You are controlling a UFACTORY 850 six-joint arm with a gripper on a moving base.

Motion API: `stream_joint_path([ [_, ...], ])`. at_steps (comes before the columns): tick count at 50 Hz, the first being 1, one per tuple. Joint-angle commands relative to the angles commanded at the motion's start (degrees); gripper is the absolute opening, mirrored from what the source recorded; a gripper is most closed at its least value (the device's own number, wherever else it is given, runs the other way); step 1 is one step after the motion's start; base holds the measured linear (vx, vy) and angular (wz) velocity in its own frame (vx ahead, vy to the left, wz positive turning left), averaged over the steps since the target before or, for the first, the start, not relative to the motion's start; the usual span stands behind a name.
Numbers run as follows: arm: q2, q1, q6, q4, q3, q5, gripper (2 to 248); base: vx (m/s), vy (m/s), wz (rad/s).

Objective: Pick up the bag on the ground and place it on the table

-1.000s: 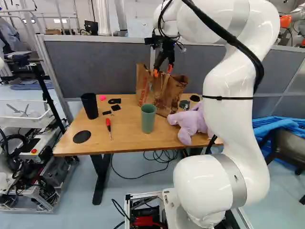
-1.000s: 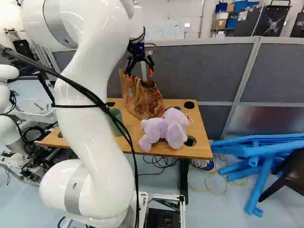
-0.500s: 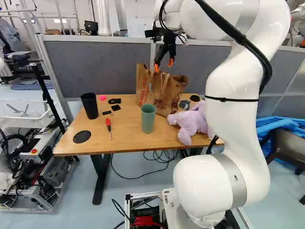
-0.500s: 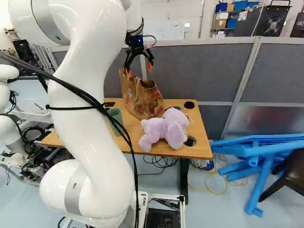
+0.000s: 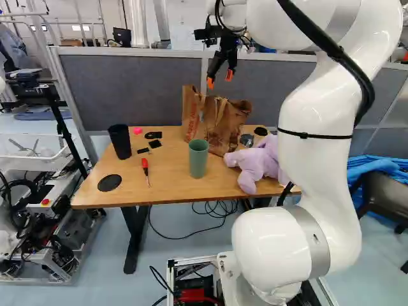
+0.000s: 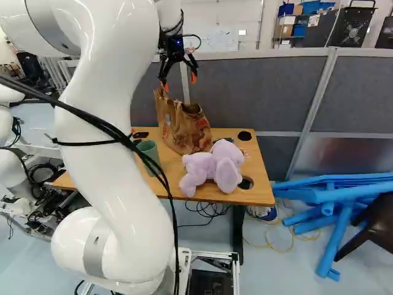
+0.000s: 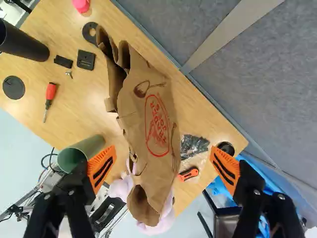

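Observation:
My gripper (image 5: 220,79) hangs above the brown paper bag (image 5: 220,124), which stands on the wooden table (image 5: 172,185) near the grey partition. In the right base view the bag (image 6: 184,130) is upright and creased, with a gap between it and the gripper above. Seen from the wrist, the gripper (image 7: 164,153) is open, its orange pads wide apart. The bag (image 7: 153,114) lies below and between them, touched by neither, with its red print showing.
On the table are a green cup (image 5: 198,158), black cup (image 5: 120,141), red screwdriver (image 5: 146,171), black disc (image 5: 109,183) and purple plush toy (image 6: 212,166). The partition (image 6: 258,92) rises behind. Blue tubes (image 6: 338,196) and a dark chair (image 5: 389,194) are on the right.
My gripper has risen a little, from close over the bag's top to well above it, fingers still apart. The arm has shifted with it. The bag and base have not moved.

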Motion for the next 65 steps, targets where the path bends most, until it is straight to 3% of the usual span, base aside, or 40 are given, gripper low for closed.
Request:
stream_joint_path([
  [47, 1.07, 0.00, 0.00, 0.00, -0.66, 0.00, 247, 0.000, 0.000, 0.000],
  [65, 1.07, 0.00, 0.00, 0.00, -0.66, 0.00, 247, -0.103, -0.010, 0.009],
])
